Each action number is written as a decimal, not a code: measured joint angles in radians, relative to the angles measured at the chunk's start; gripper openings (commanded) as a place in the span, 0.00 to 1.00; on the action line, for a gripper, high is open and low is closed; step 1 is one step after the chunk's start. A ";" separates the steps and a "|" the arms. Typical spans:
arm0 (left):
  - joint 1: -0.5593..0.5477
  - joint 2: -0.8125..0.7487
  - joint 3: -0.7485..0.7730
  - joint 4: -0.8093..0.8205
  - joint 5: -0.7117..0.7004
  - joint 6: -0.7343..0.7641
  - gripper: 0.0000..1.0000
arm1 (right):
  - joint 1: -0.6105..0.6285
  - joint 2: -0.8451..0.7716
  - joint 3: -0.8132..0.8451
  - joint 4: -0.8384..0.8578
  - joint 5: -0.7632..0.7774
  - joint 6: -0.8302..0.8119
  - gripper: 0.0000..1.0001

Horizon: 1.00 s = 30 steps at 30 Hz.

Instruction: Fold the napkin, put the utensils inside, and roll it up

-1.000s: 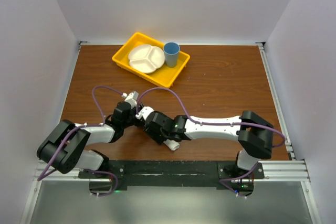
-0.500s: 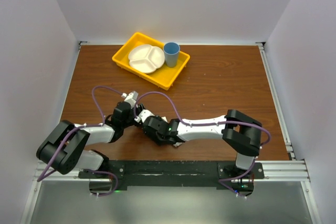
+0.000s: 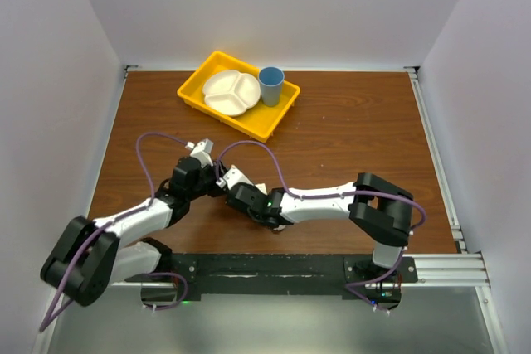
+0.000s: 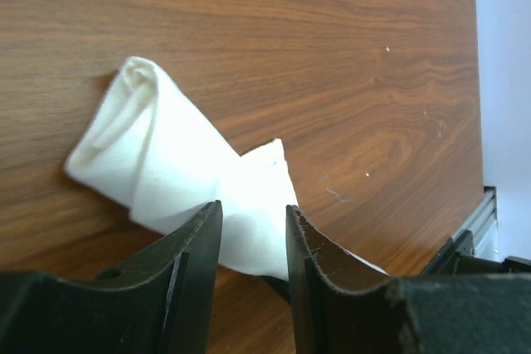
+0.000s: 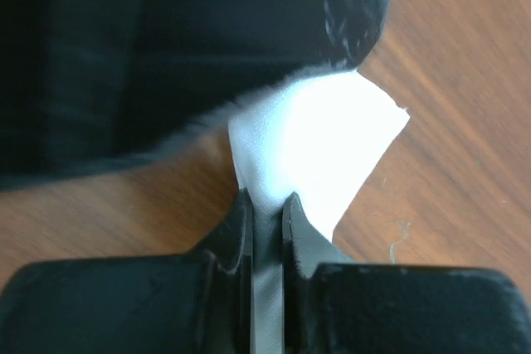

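The white napkin (image 4: pixel 178 167) lies rolled on the wooden table. Its rolled end is at the upper left of the left wrist view. In the top view only a white end (image 3: pixel 279 226) shows under the right arm. My left gripper (image 4: pixel 253 221) is open, its fingers standing either side of the roll's middle, just above it. My right gripper (image 5: pixel 265 205) is shut on a corner of the napkin (image 5: pixel 323 134), close against the left gripper. In the top view the left gripper (image 3: pixel 216 181) and the right gripper (image 3: pixel 229 191) meet near the table's middle. The knife is hidden.
A yellow tray (image 3: pixel 196 91) stands at the back of the table, holding a white divided plate (image 3: pixel 231 92) and a blue cup (image 3: pixel 270 85). The metal rail (image 3: pixel 431 267) runs along the near edge. White walls close in the sides.
The right arm's elbow has drawn in to the left and its gripper has lowered slightly. The left arm has stretched out, its elbow dropping toward the near left corner. Both grippers stay together.
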State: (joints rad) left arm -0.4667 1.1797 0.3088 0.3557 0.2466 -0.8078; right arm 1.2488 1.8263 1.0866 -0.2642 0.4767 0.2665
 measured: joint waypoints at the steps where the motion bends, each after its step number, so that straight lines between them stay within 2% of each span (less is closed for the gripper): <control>1: 0.001 -0.026 0.008 -0.036 -0.007 0.009 0.41 | -0.008 -0.011 -0.006 0.003 -0.022 0.008 0.00; 4: 0.002 -0.116 0.055 -0.149 -0.051 0.045 0.41 | -0.054 -0.047 -0.036 0.026 -0.134 0.028 0.00; 6: 0.003 -0.160 0.090 -0.202 -0.077 0.067 0.41 | -0.116 -0.088 -0.079 0.070 -0.269 0.056 0.00; 12: 0.008 -0.226 0.108 -0.257 -0.101 0.089 0.40 | -0.310 -0.169 -0.219 0.220 -0.645 0.190 0.00; 16: 0.008 -0.200 0.108 -0.256 -0.079 0.087 0.39 | -0.380 -0.174 -0.301 0.344 -0.841 0.299 0.00; 24: -0.025 -0.075 0.108 -0.202 -0.014 0.077 0.38 | -0.467 -0.129 -0.430 0.600 -1.096 0.496 0.00; 30: -0.103 0.008 0.108 -0.123 -0.011 0.049 0.38 | -0.526 -0.060 -0.481 0.768 -1.194 0.591 0.00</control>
State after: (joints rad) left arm -0.5694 1.1877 0.4164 0.2329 0.2352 -0.7586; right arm 0.7227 1.7664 0.6056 0.5037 -0.7177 0.8570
